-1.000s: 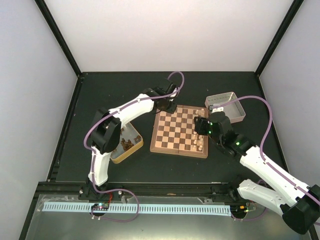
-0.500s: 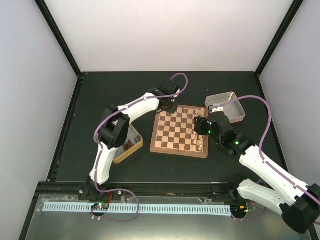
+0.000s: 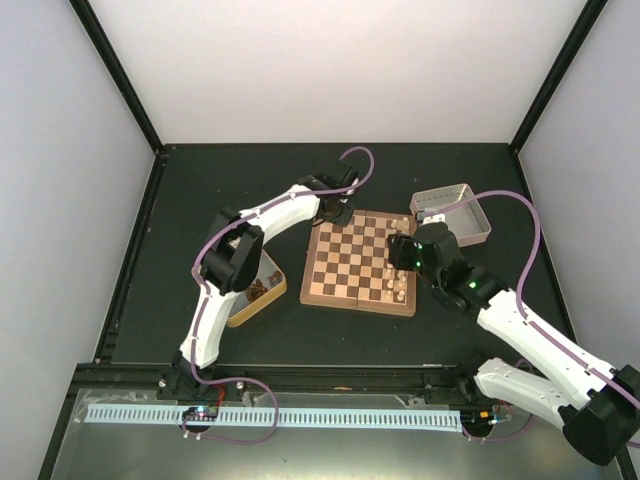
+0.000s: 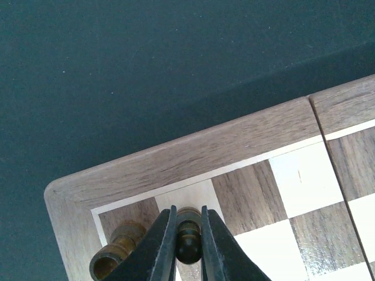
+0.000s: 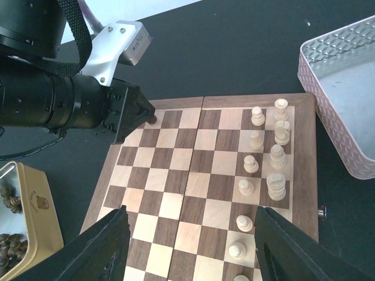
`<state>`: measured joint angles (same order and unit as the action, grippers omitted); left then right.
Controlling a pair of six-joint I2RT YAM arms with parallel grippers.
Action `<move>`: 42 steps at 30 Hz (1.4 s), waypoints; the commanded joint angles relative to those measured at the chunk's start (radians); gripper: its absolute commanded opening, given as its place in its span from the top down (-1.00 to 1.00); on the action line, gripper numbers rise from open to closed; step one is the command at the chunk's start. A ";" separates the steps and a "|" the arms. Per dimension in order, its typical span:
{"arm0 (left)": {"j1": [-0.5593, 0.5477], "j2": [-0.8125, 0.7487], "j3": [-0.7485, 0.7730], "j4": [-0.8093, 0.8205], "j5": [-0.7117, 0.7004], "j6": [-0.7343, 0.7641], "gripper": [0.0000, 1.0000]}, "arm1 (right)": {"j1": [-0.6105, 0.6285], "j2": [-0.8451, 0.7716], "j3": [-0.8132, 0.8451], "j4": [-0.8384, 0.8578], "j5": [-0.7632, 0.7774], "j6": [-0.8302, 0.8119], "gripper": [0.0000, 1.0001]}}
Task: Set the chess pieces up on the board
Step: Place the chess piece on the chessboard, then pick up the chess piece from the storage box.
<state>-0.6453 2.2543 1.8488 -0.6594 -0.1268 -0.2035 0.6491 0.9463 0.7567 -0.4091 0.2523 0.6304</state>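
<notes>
The left gripper [image 4: 188, 213] is clamping a dark brown chess piece [image 4: 188, 246] in closed jaws above the board [image 4: 234, 140], beside the corner piece [image 4: 111, 257], probably to fill the starting row. The right gripper [image 5: 190, 252] is hovering, jaws open and empty.

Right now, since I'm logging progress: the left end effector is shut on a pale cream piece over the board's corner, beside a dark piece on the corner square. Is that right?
No. The left wrist view shows the left end effector shut on a dark brown piece, not cream. Otherwise right: over a corner of the board, beside another dark piece on the corner square.
</notes>
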 commanded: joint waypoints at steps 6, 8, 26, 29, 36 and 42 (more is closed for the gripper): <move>0.009 0.020 0.051 -0.032 0.031 -0.004 0.51 | -0.007 0.013 -0.002 0.006 0.009 -0.008 -0.18; 0.009 0.009 0.052 -0.028 0.046 -0.001 0.44 | -0.006 0.017 -0.001 0.008 0.004 -0.009 -0.18; 0.011 -0.271 -0.088 -0.021 0.030 -0.040 0.13 | -0.008 0.018 0.005 0.010 -0.001 -0.009 -0.19; 0.016 -0.400 -0.240 0.033 -0.004 -0.070 0.10 | -0.008 0.015 -0.003 0.019 -0.008 -0.008 -0.19; 0.068 -0.705 -0.620 0.118 -0.113 -0.214 0.04 | -0.011 0.024 0.000 0.025 -0.022 -0.009 -0.19; 0.167 -0.888 -0.868 0.115 -0.108 -0.318 0.06 | -0.011 0.041 0.003 0.033 -0.040 -0.004 -0.19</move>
<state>-0.5331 1.4506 1.0729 -0.5663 -0.2108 -0.4221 0.6445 0.9714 0.7567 -0.4004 0.2241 0.6292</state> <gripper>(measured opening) 0.476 0.594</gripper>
